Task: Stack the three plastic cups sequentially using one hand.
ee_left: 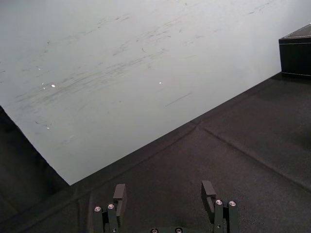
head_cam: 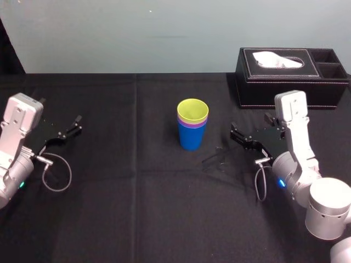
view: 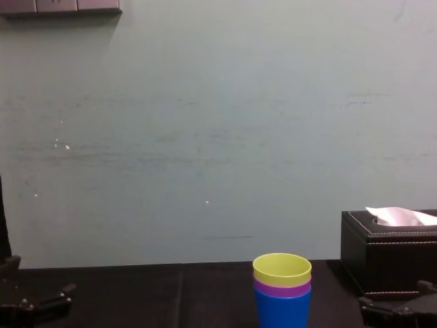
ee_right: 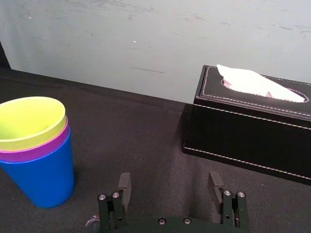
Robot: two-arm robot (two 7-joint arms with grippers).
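Note:
The three plastic cups stand nested in one upright stack at the table's centre: the blue cup (head_cam: 191, 138) at the bottom, the purple cup (head_cam: 192, 125) inside it, the yellow-green cup (head_cam: 192, 109) on top. The stack also shows in the right wrist view (ee_right: 36, 160) and the chest view (view: 282, 290). My right gripper (head_cam: 235, 134) (ee_right: 169, 187) hovers to the right of the stack, apart from it, open and holding nothing. At the table's left side my left gripper (head_cam: 75, 125) (ee_left: 164, 193) rests open and empty, far from the cups.
A black leather tissue box (head_cam: 290, 74) (ee_right: 248, 128) with a white tissue stands at the back right, behind my right gripper. A black cloth (head_cam: 137, 208) covers the table; a pale wall rises behind it.

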